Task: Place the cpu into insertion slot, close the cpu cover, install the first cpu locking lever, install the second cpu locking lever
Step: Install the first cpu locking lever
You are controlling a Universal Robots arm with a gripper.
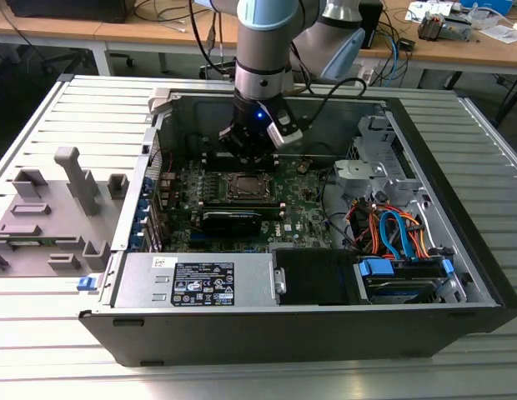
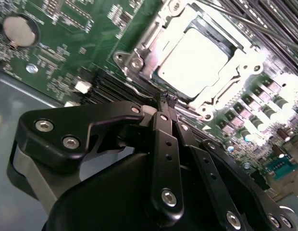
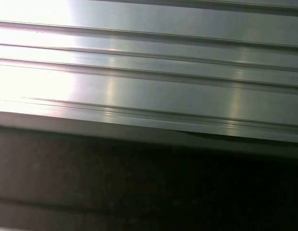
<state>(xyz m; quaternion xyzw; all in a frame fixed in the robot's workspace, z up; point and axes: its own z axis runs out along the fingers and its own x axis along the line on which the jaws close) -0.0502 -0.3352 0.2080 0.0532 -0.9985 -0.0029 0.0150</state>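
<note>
An open computer case [image 1: 317,333] lies on its side on the ribbed metal tabletop [image 1: 67,350]. Inside it sit the green motherboard [image 1: 300,208], a power supply [image 1: 196,279] along the near wall, a drive bay [image 1: 383,167] towards the exterior view's right, and a bundle of orange and blue cables [image 1: 392,233] beside that bay. A grey fixture block [image 1: 54,208] stands on the tabletop outside the case, at the exterior view's left.

On the motherboard, the insertion slot [image 2: 187,57] already holds the cpu [image 2: 194,60], whose pale metal top shows flat and square in the second wrist view. The cpu cover [image 2: 139,55] lies down around the chip as a silver frame, its cut-out leaving the chip's top bare. In the exterior view the socket [image 1: 243,185] sits just in front of the arm's tip.

The gripper [image 2: 166,101] hangs over the board just beside the socket's edge. Its fingers [image 2: 163,120] are brought together, almost no gap between the tips, and they grip nothing; whether the tips touch the socket rim cannot be told.
</note>
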